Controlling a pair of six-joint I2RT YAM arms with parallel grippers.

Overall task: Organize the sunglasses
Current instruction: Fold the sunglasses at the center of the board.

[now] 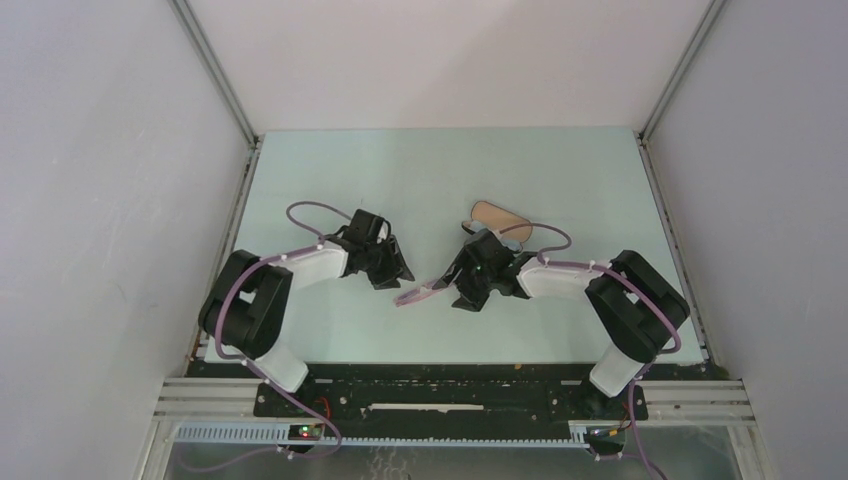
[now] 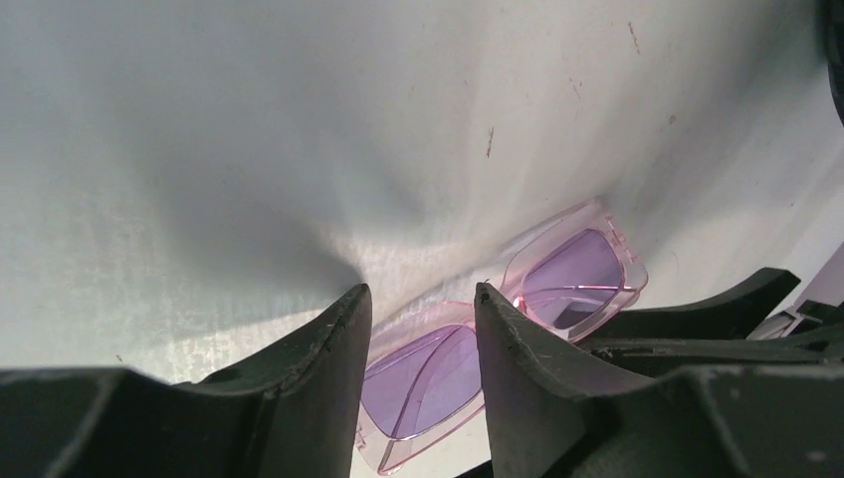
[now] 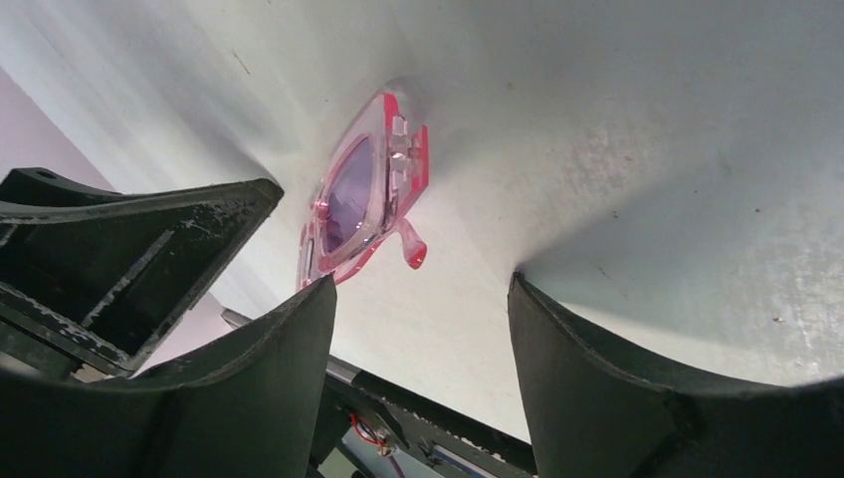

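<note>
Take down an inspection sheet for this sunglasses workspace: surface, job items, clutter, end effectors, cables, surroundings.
Surface: pale green table, a few small dark specks.
Job's things: sunglasses lying flat on the table between the two arms, not held.
Clutter: tan-lined case, partly hidden behind the right arm.
Grippers: left end effector open, low over the sunglasses; right end effector open, nothing between its fingers.
Cables: purple cables looped along both arms.
Surroundings: white walls on three sides.

Materials, finishes
Sunglasses (image 2: 572,279): glossy translucent pink plastic, smooth violet lenses. Table (image 2: 249,149): matt pale green, speckled. Left gripper fingers (image 2: 314,398): matt black plastic, scuffed edges.
</note>
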